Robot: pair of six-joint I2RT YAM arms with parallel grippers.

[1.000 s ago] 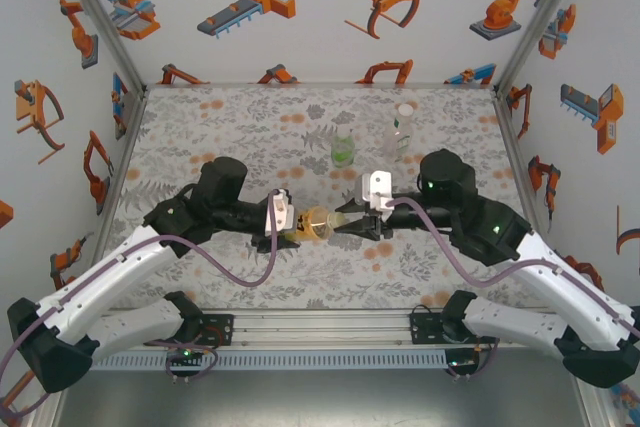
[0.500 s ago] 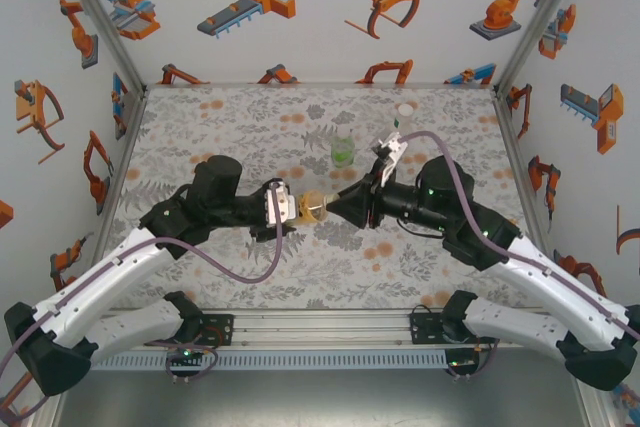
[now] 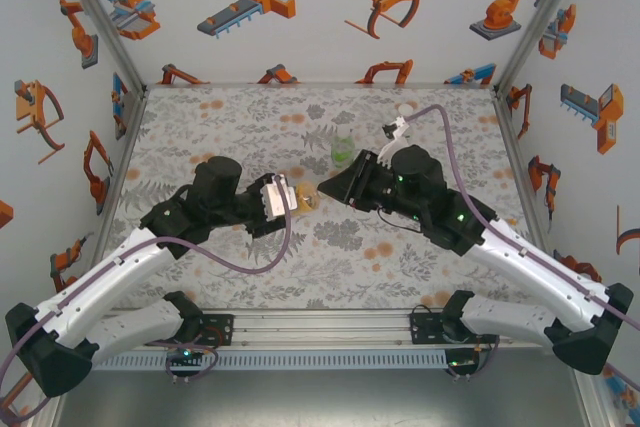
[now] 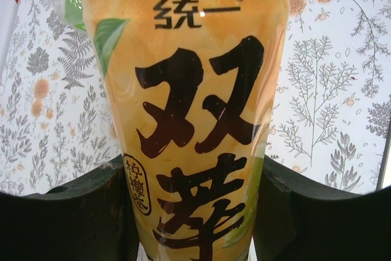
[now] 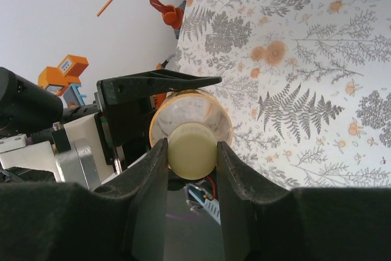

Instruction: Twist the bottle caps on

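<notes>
The amber-yellow bottle (image 3: 306,197) lies sideways above the mat, its pale label with dark characters (image 4: 195,108) facing the left wrist camera. My left gripper (image 3: 295,198) is shut on its body, with black fingers (image 4: 67,218) on either side. My right gripper (image 3: 326,190) meets it from the right and is shut on the yellowish bottle cap (image 5: 192,150). That cap sits at the bottle's mouth, with the bottle's shoulder (image 5: 190,109) ringed behind it. The green bottle (image 3: 343,150) stands upright further back. The clear bottle's top (image 3: 404,108) shows beyond my right wrist.
The flowered mat (image 3: 220,127) covers the floor, with white printed walls on three sides. The aluminium rail (image 3: 320,327) with both arm bases runs along the near edge. A purple cable (image 3: 452,142) loops over my right arm.
My right wrist has rolled round while staying shut on the cap. Both grippers and the amber bottle have shifted a little toward the back and left.
</notes>
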